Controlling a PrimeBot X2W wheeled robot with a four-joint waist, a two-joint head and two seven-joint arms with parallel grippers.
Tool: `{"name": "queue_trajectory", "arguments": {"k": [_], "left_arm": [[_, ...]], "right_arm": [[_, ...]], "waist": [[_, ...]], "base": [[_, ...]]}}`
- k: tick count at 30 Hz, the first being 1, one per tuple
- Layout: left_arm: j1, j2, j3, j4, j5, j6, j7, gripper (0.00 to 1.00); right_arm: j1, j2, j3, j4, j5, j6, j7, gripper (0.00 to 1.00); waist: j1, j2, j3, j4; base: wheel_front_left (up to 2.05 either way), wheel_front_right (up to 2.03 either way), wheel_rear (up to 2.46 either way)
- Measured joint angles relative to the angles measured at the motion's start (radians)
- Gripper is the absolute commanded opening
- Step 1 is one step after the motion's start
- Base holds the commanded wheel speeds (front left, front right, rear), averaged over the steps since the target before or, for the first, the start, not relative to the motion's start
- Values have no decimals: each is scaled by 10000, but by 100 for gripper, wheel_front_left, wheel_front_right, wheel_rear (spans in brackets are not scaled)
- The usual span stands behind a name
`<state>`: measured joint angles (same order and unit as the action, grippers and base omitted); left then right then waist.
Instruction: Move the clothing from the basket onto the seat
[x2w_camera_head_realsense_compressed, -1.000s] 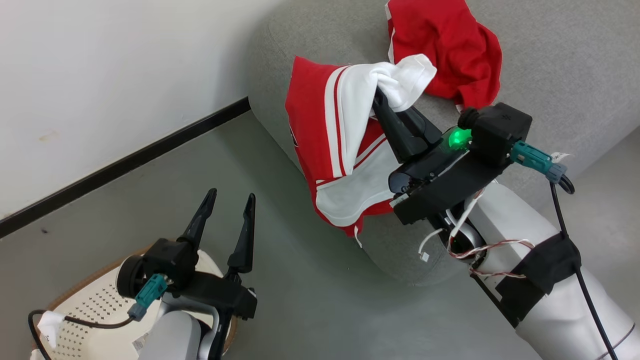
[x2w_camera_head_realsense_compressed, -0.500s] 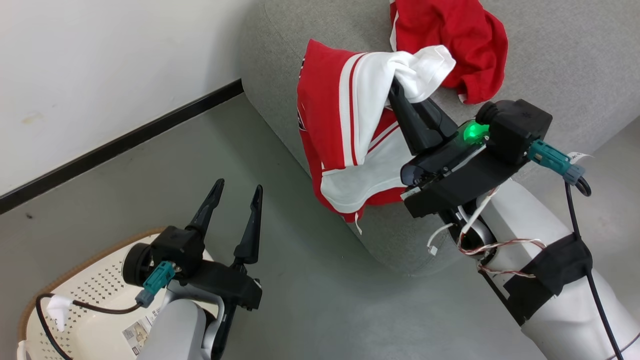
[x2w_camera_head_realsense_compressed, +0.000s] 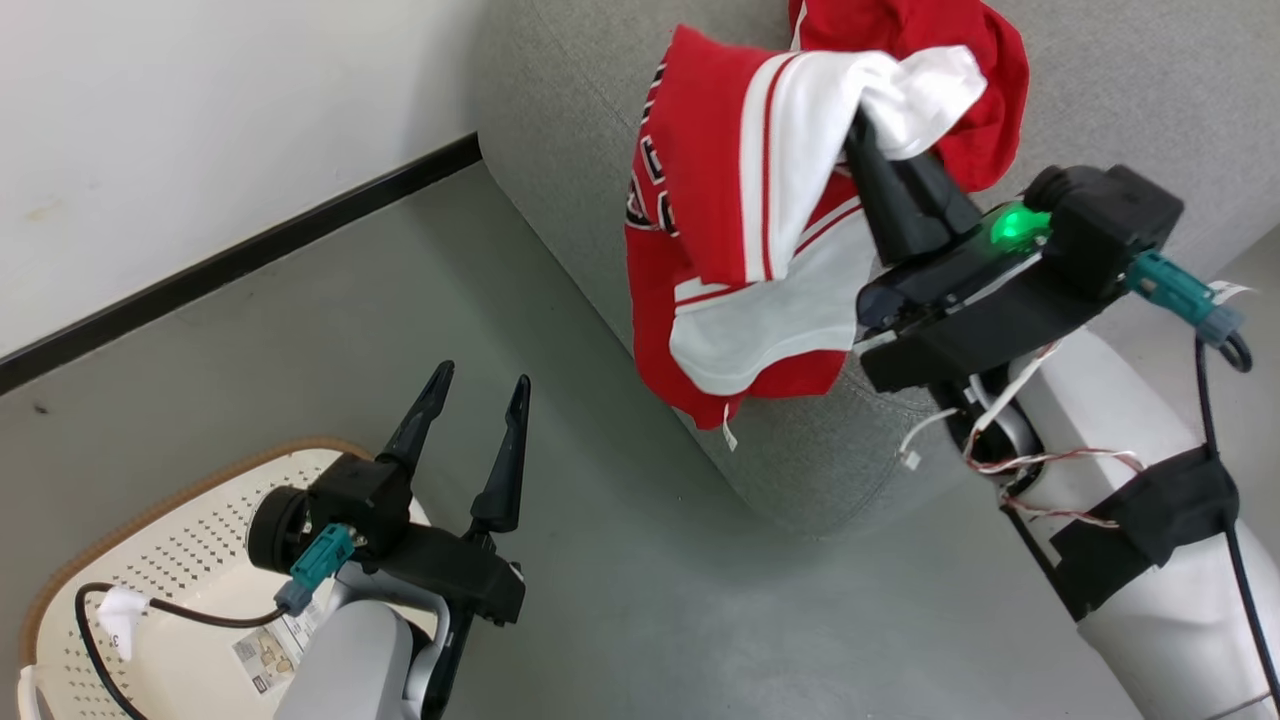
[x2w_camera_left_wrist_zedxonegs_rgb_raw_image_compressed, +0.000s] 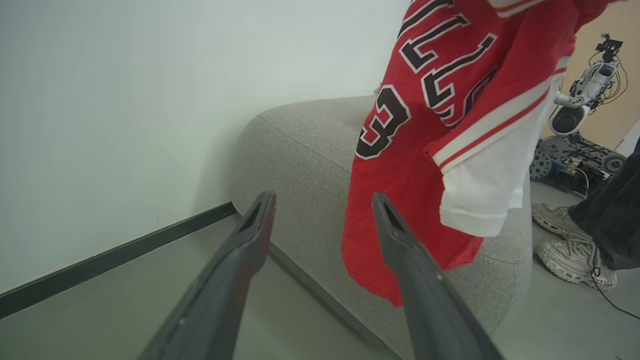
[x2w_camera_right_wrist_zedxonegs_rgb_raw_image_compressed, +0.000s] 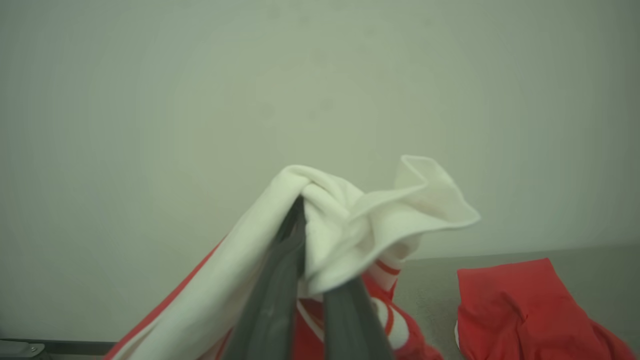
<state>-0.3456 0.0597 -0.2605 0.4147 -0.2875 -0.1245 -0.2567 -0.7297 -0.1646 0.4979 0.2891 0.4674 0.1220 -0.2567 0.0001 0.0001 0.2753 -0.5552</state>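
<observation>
A red jersey (x2w_camera_head_realsense_compressed: 740, 250) with white panels and dark block lettering hangs from my right gripper (x2w_camera_head_realsense_compressed: 862, 125), which is shut on its white fold above the seat's corner. The right wrist view shows that gripper (x2w_camera_right_wrist_zedxonegs_rgb_raw_image_compressed: 300, 212) pinching the white cloth (x2w_camera_right_wrist_zedxonegs_rgb_raw_image_compressed: 350, 220). A second red garment (x2w_camera_head_realsense_compressed: 995, 110) lies on the grey seat (x2w_camera_head_realsense_compressed: 560, 130), partly behind the hanging one. The cream basket (x2w_camera_head_realsense_compressed: 170, 520) stands on the floor at the lower left, with a label sticker in the part that shows. Over it my left gripper (x2w_camera_head_realsense_compressed: 480, 385) is open and holds nothing. From the left wrist, the jersey (x2w_camera_left_wrist_zedxonegs_rgb_raw_image_compressed: 425, 150) dangles beyond the fingers.
A white wall with a black baseboard (x2w_camera_head_realsense_compressed: 250, 275) runs behind the seat. Grey floor (x2w_camera_head_realsense_compressed: 620, 600) lies between basket and seat. A person's shoes (x2w_camera_left_wrist_zedxonegs_rgb_raw_image_compressed: 565, 250) and another machine (x2w_camera_left_wrist_zedxonegs_rgb_raw_image_compressed: 575, 115) stand beyond the seat's far side.
My right gripper has carried the jersey farther over the seat, toward the other garment. The head view has shifted and shows more of the basket. The left gripper stays open.
</observation>
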Motion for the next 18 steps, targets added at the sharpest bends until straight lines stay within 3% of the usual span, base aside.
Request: {"name": "queue_trajectory", "arguments": {"k": [18], "left_arm": [[-116, 435, -276, -144, 2, -2, 0, 100]], "right_arm": [[-995, -725, -1799, 548, -192, 0, 0, 0]], "waist": [[0, 0, 864, 33]], "base": [[0, 0, 0]]}}
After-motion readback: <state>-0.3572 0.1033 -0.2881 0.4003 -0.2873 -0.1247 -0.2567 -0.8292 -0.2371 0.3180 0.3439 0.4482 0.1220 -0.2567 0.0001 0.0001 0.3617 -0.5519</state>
